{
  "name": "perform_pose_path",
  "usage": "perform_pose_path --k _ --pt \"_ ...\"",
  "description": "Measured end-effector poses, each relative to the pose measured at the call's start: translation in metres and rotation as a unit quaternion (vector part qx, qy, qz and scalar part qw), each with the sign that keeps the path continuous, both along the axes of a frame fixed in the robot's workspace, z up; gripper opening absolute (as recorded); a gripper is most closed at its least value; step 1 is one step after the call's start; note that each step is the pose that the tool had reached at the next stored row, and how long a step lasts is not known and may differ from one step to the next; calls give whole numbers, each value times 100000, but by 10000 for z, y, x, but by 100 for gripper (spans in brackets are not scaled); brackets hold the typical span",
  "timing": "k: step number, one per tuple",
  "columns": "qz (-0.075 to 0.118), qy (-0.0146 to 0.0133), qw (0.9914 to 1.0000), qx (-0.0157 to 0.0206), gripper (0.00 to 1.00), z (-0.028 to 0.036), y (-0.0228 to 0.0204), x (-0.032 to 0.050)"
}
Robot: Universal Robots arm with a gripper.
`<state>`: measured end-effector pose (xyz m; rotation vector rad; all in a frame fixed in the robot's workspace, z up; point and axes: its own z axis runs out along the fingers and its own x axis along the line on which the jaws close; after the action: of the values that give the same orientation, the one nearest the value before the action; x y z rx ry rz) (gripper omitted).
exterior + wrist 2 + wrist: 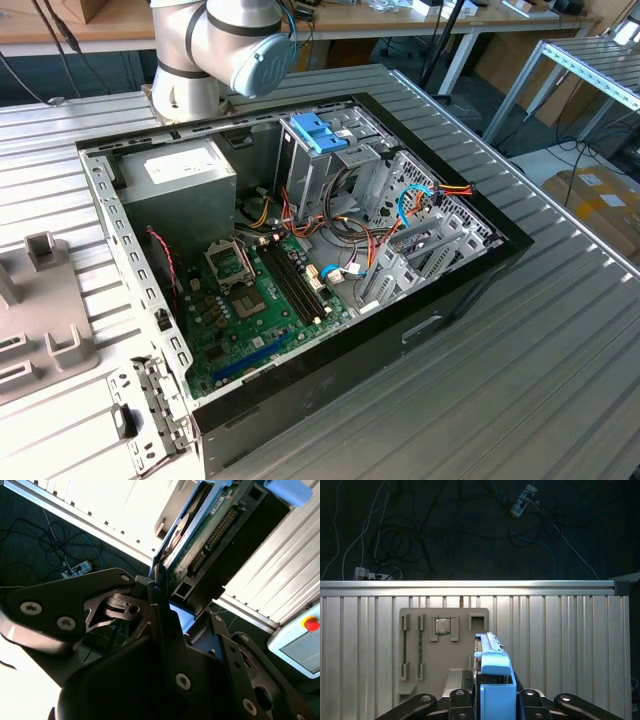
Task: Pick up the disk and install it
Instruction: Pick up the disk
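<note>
The tool [494, 700] grips the disk [492, 672] — jaws closed on either side of it, a blue rail facing the camera in the first wrist view, the green circuit board [200, 540] showing edge-on in the second wrist view. The disk stands on edge over the grey tray [445, 655], near the tray's chip [441, 626], above the ribbed worktop [560, 645]; whether its far end is clear of the tray cannot be told. In the exterior view the open case [420, 320] lies on the worktop, its cage [300, 175] topped by a light-blue bracket [318, 130]. The pick-up looks to be the step in hand — the grasp made, the install not yet done. Judged from here, the install calls for a steady carry to the case, with the rails lined up square to the cage bay before any push.
</note>
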<state>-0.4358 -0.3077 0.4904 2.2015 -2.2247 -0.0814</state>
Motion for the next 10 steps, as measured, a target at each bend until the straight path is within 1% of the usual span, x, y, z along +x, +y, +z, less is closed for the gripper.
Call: perform_pose_path --k 10 --pt "3 0 100000 0 37 0 -1 133"
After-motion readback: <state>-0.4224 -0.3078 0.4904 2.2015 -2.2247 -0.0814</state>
